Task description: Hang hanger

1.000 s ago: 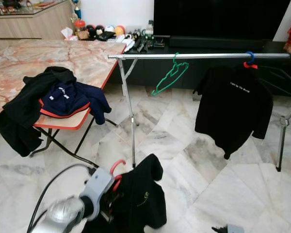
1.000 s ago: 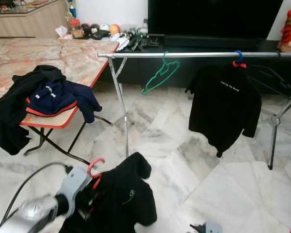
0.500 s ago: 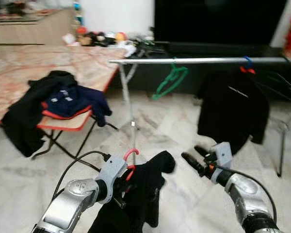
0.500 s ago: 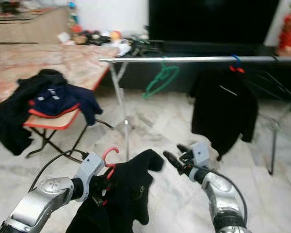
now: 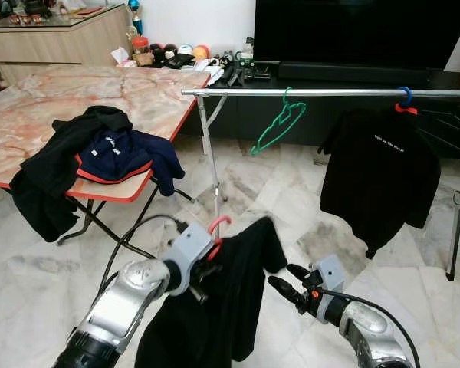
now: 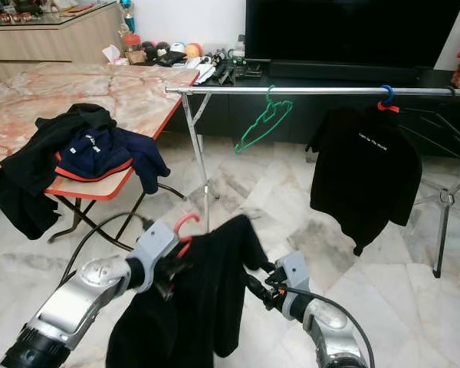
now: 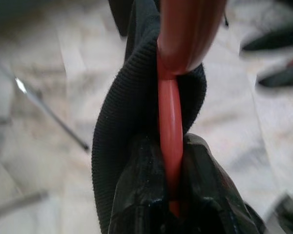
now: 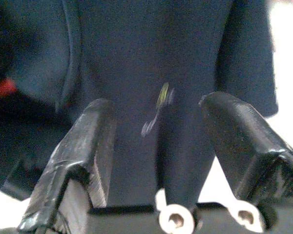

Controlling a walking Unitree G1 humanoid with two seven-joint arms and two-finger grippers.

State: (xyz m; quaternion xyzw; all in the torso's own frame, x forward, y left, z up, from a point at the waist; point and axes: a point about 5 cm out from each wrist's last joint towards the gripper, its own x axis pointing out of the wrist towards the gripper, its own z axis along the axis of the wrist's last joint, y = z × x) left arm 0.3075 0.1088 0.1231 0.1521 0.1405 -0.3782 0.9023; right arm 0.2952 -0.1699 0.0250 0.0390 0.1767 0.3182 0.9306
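Left gripper (image 5: 202,264) of mine is clamped on the red hanger (image 5: 217,230), low in front of me, and the wrist view shows my two black fingers (image 7: 136,195) pressed tight on either side of its red neck, with the ribbed collar of the black shirt (image 5: 230,299) wrapped round it. That shirt hangs down from the hanger, its hook curling up above my wrist. Right gripper (image 5: 290,281) sits just beside the shirt's sleeve, fingers spread wide, nothing between them; its wrist view looks straight at the dark cloth, a small pale-green logo (image 8: 162,95) in the gap.

Ahead stands the clothes rail (image 5: 322,92), a silver bar on a folding stand. An empty green hanger (image 5: 276,123) hangs tilted on it, and farther to my right a second black shirt (image 5: 379,172) hangs from a red hanger with a blue hook (image 5: 404,96). My hanger is well below the bar and apart from it, not yet hung.

Off to my left is a folding table (image 5: 54,92) with a marbled pink top and orange edge; a heap of dark clothes (image 5: 92,153) lies on its near corner, one black piece drooping over the edge. Pale marble floor (image 5: 291,192) runs underneath everything. Behind the rail, a big dark television (image 5: 353,34) stands on a low black cabinet, and small clutter (image 5: 176,55) sits beyond the table.
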